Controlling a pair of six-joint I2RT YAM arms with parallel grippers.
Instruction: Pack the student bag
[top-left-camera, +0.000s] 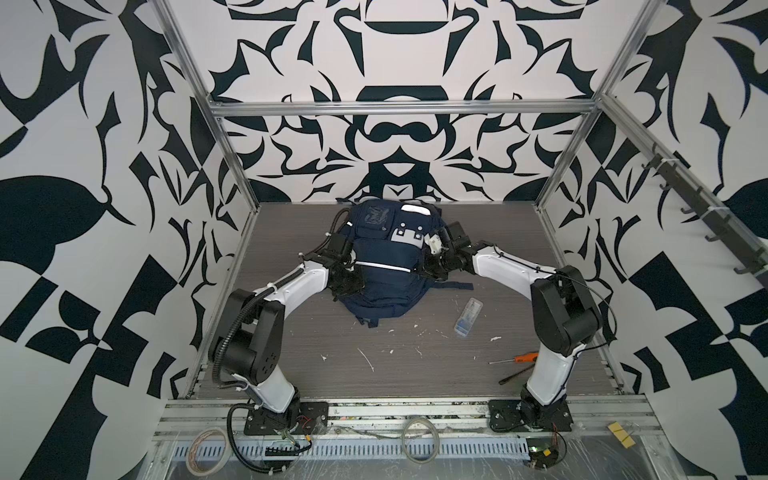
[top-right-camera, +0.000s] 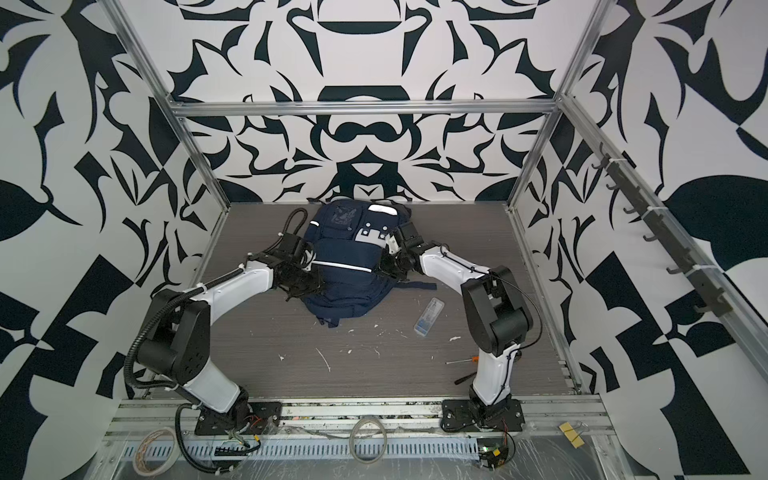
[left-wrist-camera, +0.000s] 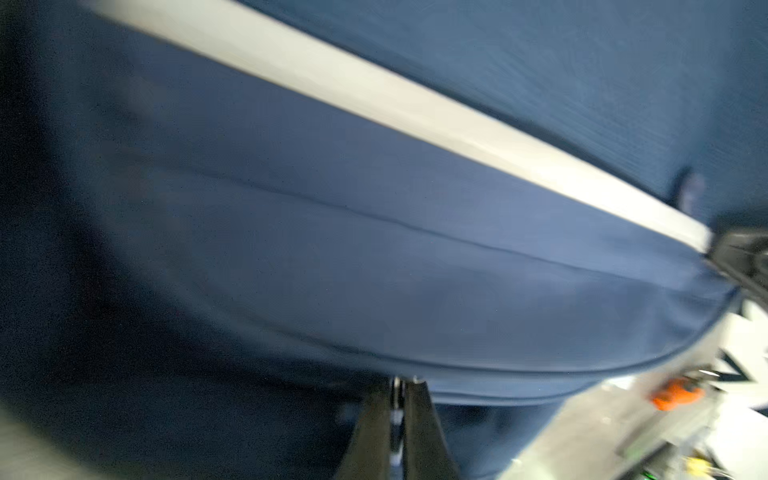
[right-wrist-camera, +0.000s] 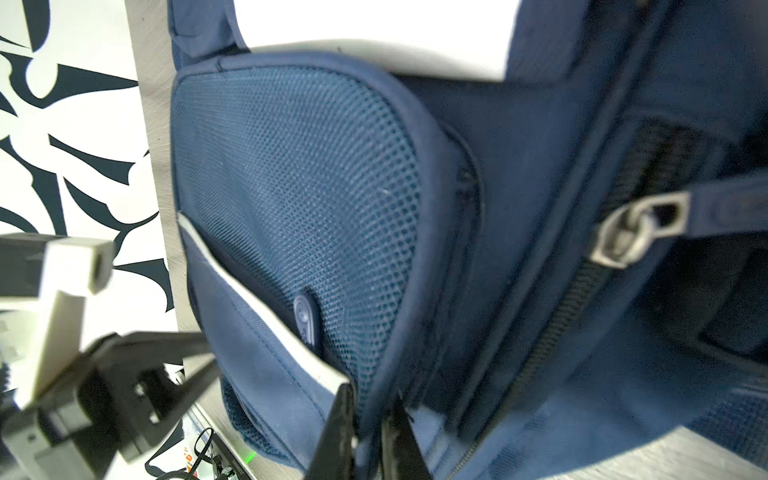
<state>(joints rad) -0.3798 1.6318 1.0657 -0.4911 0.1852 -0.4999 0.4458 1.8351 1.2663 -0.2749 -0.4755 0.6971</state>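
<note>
One student bag (top-left-camera: 384, 266) lies at 12 o'clock of the table (top-left-camera: 415, 353); two grippers are closed on its fabric, the left gripper (left-wrist-camera: 401, 386) at 9 o'clock, the right gripper (right-wrist-camera: 370, 415) at 3 o'clock

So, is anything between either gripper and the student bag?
Nothing visible stands between them. On the student bag, the left gripper is shut at a seam and the right gripper pinches the side edge, both directly on the fabric.
</note>
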